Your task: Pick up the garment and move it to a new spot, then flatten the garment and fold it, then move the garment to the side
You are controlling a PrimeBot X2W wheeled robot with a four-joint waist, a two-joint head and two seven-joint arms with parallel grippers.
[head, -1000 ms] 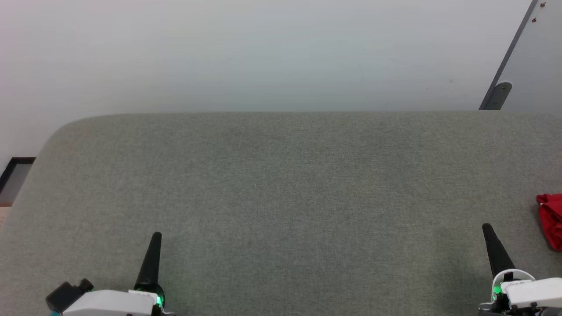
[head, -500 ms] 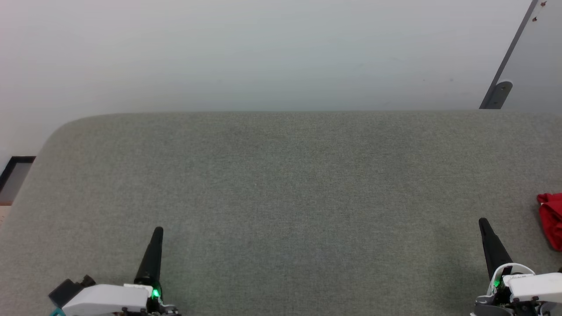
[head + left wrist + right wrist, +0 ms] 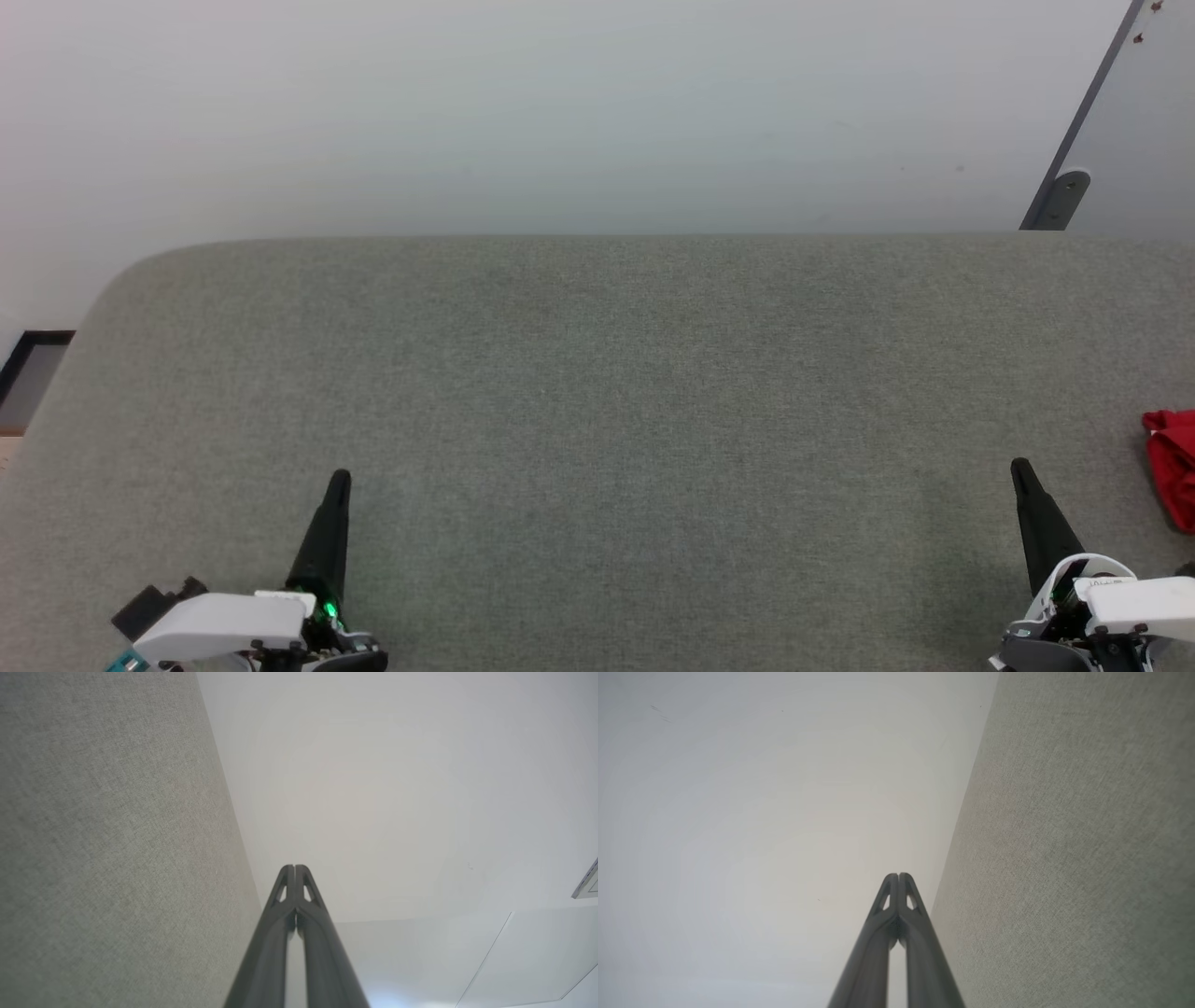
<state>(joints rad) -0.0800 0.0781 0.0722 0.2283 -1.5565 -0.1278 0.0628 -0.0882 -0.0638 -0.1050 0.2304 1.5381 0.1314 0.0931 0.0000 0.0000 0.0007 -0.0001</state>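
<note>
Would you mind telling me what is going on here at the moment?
Nothing is being handled right now. The left claw and the right claw are both shut and empty, poised over the near part of the grey fabric surface. The red garment lies at the surface's right side, apart from the right claw and partly cut off by the head view's edge.

right gripper (image 3: 898, 875), jaws tight together, against pale wall (image 3: 761, 812), grey fabric surface (image 3: 1073, 858) along the view's right

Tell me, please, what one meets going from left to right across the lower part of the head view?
The left gripper, the right gripper, then the red garment at the right edge.
</note>
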